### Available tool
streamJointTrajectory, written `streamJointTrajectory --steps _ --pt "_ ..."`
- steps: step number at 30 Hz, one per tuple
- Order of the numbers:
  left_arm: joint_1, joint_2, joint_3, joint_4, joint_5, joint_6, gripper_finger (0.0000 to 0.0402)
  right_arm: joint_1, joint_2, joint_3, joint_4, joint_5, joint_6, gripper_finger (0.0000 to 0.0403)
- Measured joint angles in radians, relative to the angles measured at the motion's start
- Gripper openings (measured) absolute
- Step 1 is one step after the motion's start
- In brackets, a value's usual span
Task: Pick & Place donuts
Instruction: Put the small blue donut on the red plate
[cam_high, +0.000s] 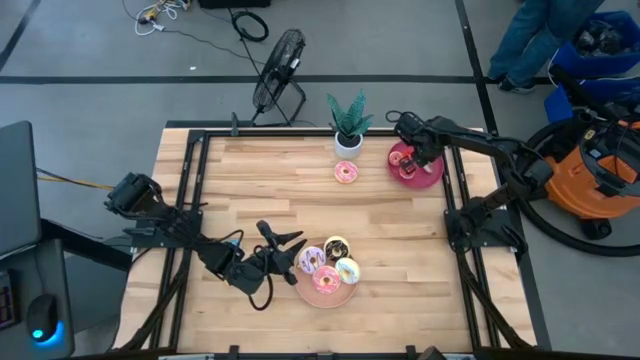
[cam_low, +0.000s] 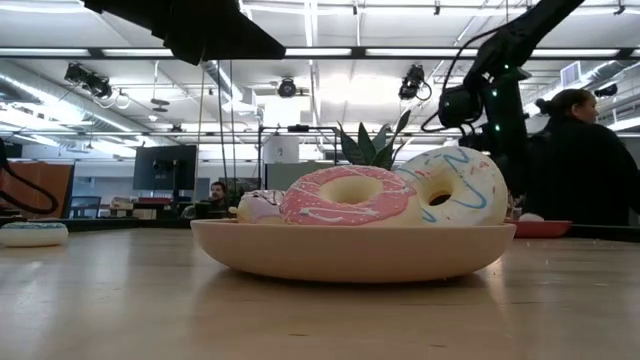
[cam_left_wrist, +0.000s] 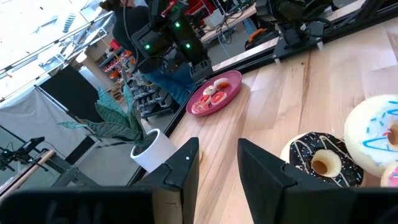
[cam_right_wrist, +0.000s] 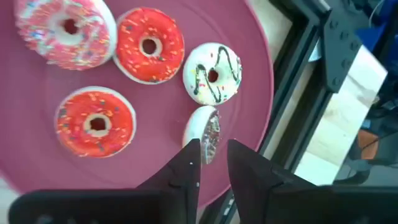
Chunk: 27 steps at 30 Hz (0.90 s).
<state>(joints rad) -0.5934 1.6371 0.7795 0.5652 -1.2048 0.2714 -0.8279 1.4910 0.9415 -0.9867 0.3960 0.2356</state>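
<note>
A small sprinkled toy donut (cam_right_wrist: 204, 133) was seen standing on edge on the dark red round plate (cam_right_wrist: 37, 180), at the lower centre of the right wrist view, between the jaws of the right gripper (cam_right_wrist: 213, 157), which were narrowly apart and clamped on it. Four more small donuts lay flat nearby, among them a white chocolate-drizzled one (cam_right_wrist: 212, 73). It was judged that the tilted donut could roll or topple against its neighbours if released. At lower centre of the high view, the left gripper (cam_high: 283, 243), jaws apart and empty, waited beside the pale pink plate (cam_high: 322, 297) of larger donuts.
</note>
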Motion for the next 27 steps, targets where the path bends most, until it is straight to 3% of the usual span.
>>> streamJointTrajectory --steps 8,14,20,27 --pt "-0.001 0.0 0.0 -0.003 0.0 -0.02 0.0115 0.092 -0.013 0.035 -0.017 0.129 -0.026 0.0087" --pt "-0.012 0.0 0.0 -0.009 0.0 -0.017 0.0115 0.263 -0.079 0.015 0.06 0.206 -0.03 0.0087" --pt "-0.034 0.0 0.0 -0.009 0.0 -0.014 0.0115 0.524 -0.175 -0.139 0.342 0.21 -0.011 0.0087" --pt "-0.052 0.0 0.0 -0.008 0.0 -0.013 0.0115 0.816 -0.208 -0.371 0.81 0.21 0.019 0.0087"
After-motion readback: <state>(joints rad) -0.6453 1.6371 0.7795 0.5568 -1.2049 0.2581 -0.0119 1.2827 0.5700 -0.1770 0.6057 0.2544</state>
